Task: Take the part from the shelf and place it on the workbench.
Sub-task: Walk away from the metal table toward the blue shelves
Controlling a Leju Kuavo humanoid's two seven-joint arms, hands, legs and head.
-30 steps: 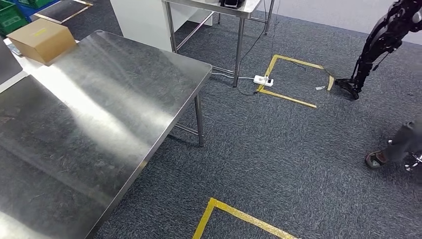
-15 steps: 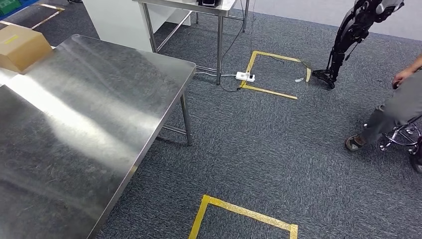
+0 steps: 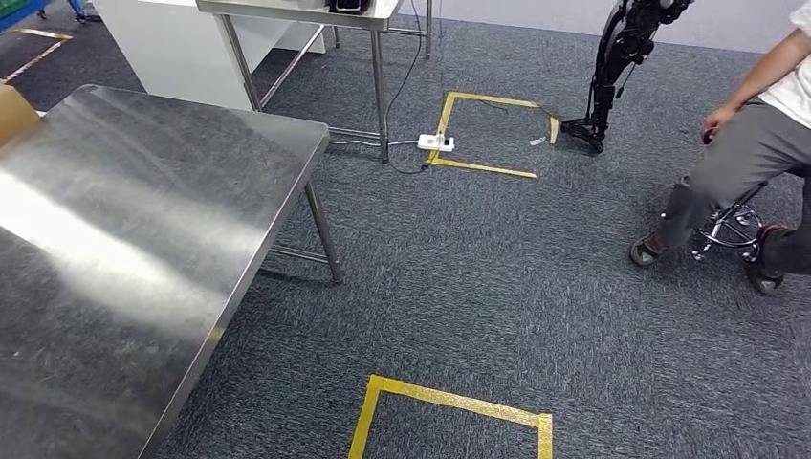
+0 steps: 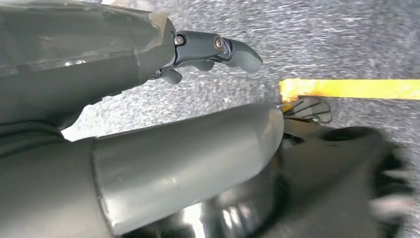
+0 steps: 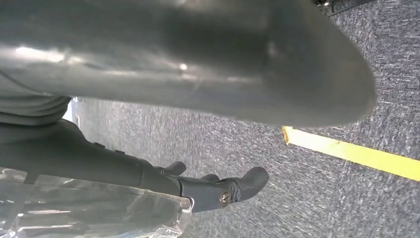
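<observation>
Steel workbench (image 3: 143, 220): cardboard box on its far-left corner, standing on grey carpet (image 3: 497, 287) marked with yellow tape (image 3: 449, 406); the part cannot be seen on it. Left hand (image 4: 198, 52) and right hand (image 5: 208, 188): fingers loosely extended over carpet, holding nothing. Seated person (image 3: 746, 163) on a stool at the carpet's far right.

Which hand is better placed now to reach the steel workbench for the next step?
Left, probably: the workbench lies on the robot's left side. The left hand and the right hand both hang over the carpet, holding nothing.
</observation>
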